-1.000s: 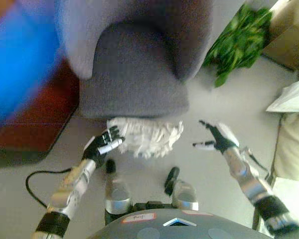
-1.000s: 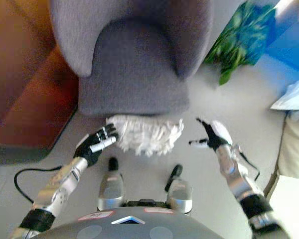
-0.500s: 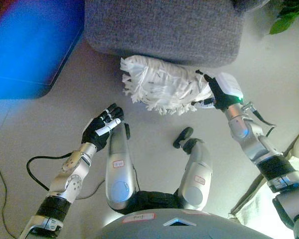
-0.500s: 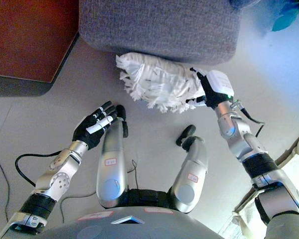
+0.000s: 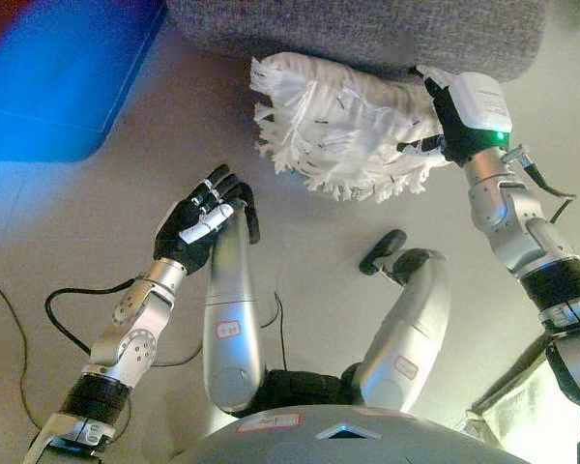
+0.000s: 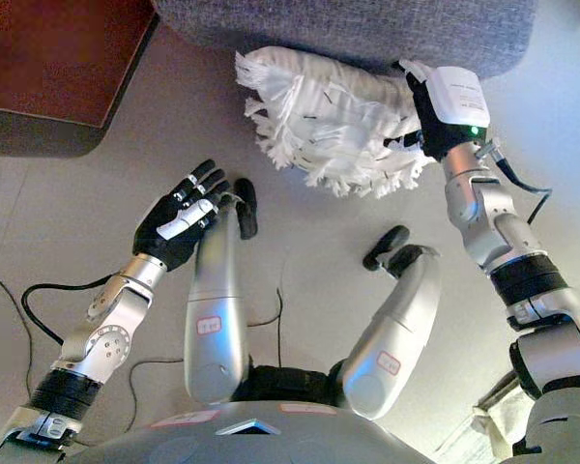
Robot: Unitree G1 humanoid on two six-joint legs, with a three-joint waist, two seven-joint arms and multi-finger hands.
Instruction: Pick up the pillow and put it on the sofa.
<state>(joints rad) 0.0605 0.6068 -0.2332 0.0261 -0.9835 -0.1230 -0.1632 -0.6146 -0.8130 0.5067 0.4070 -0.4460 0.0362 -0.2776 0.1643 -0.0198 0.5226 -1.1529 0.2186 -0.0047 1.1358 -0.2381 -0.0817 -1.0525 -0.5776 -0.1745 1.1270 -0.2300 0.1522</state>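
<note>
Right robot hand (image 5: pixel 459 121) is at the right end of the white fringed pillow (image 5: pixel 348 121), fingers against the fabric; cannot tell if they're curled round it. Left robot hand (image 5: pixel 201 222) hangs released, fingers straight, well short of the pillow's left edge. Pillow lies on the floor (image 5: pixel 126 203), touching the grey sofa (image 5: pixel 367 29) base. To lift cleanly: bring the left hand to the opposite end, squeeze from both sides, avoid gripping the fringe only.
</note>
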